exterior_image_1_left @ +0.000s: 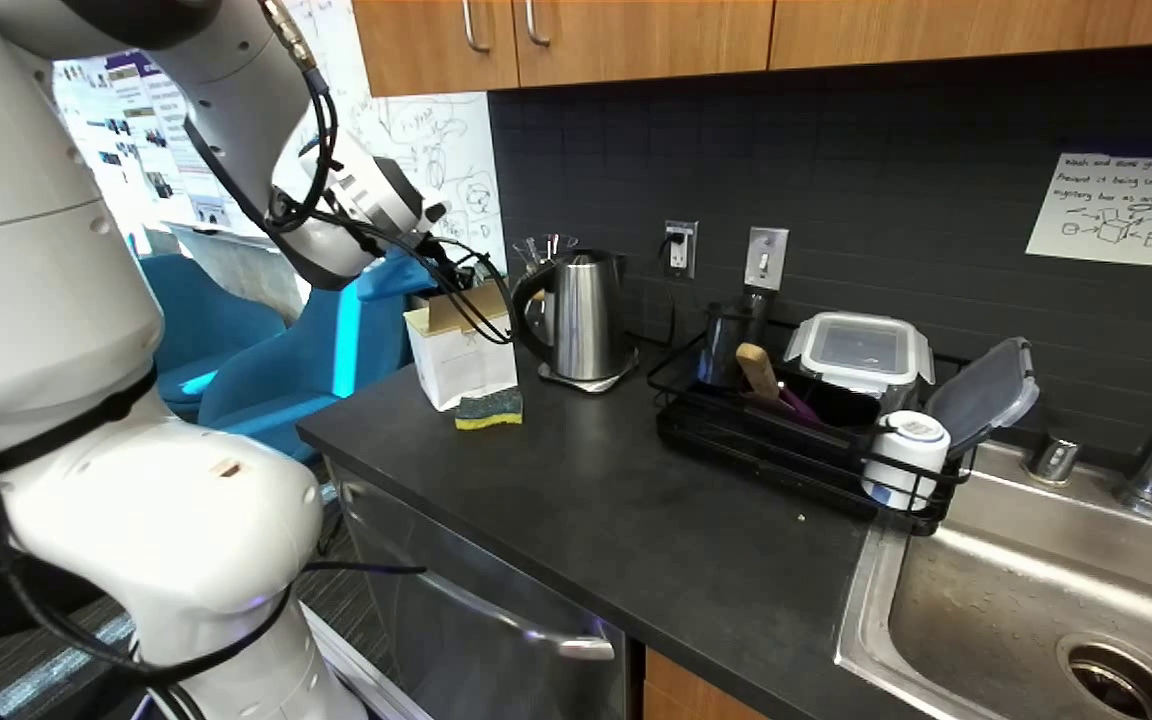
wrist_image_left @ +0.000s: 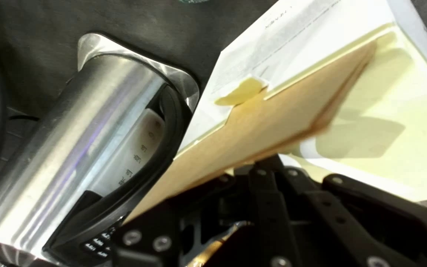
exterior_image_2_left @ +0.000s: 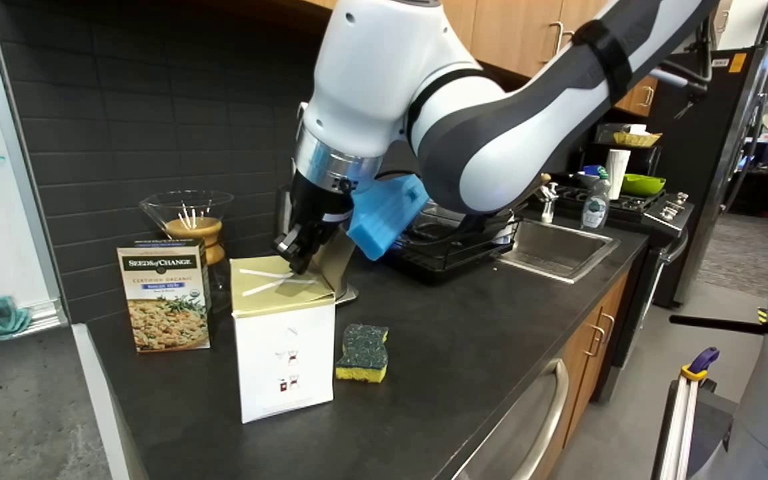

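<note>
White box (exterior_image_2_left: 287, 363) stood upright on the dark counter (exterior_image_1_left: 576, 500) in front of you. Progress, judged from its top: the yellow panel (exterior_image_2_left: 291, 298) lay across it, crossed white strips (exterior_image_2_left: 267, 285) on its face; the tan flap (wrist_image_left: 284, 115) stood raised, not folded over that panel. You could see a yellow tab (wrist_image_left: 243, 92) sticking out at the flap's base.

You had the gripper (exterior_image_2_left: 300, 264) low over the panel, on the panel side of the flap, fingers clenched together, nothing seen between them. Contact with panel or flap: could not be told.

In your way: the steel kettle (exterior_image_1_left: 583, 315), just beside the box with its handle facing it; the raised flap stood between your gripper and the kettle. Cables (exterior_image_1_left: 317, 88) looped from the arm across the box in an exterior view; judged a snag risk.

Around: green-and-yellow sponge (exterior_image_2_left: 363, 353) just beside the box; food carton (exterior_image_2_left: 164, 300) and glass carafe (exterior_image_2_left: 197, 230) near it. Dish rack (exterior_image_1_left: 736, 455) and sink (exterior_image_1_left: 866, 590) lay well apart from your work.
</note>
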`<state>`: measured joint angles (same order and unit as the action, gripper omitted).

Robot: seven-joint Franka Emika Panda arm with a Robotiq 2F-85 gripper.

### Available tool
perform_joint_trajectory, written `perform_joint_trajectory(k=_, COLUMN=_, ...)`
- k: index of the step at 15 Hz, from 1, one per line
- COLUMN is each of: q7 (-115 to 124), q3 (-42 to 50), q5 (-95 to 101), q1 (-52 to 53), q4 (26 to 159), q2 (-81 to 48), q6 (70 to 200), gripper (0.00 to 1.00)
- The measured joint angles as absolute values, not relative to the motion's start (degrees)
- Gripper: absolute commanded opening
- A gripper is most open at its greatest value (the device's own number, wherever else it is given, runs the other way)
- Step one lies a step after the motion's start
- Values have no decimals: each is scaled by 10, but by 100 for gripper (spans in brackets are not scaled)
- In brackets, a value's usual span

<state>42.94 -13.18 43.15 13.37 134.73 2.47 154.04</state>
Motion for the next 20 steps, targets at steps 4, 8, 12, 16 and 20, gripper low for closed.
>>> perform_joint_trajectory(k=4, q7=406, q3=-132, q5=415, q1=135, q4=1346, q2=24, q6=1543, gripper=0)
perform_joint_trajectory(k=8, q7=394, q3=-138, q5=414, q1=143, q4=1340, q2=20, q6=1543, gripper=0)
perform_joint_trajectory(k=12, q7=389, q3=-147, q5=417, q1=151, q4=1332, q2=17, q6=1539, gripper=0)
perform_joint_trajectory(k=16, q7=389, q3=-153, q5=430, q1=156, q4=1324, q2=17, q6=1508, gripper=0)
perform_joint_trajectory(k=20, q7=385, q3=-158, q5=431, q1=159, q4=1311, q2=23, q6=1467, gripper=0)
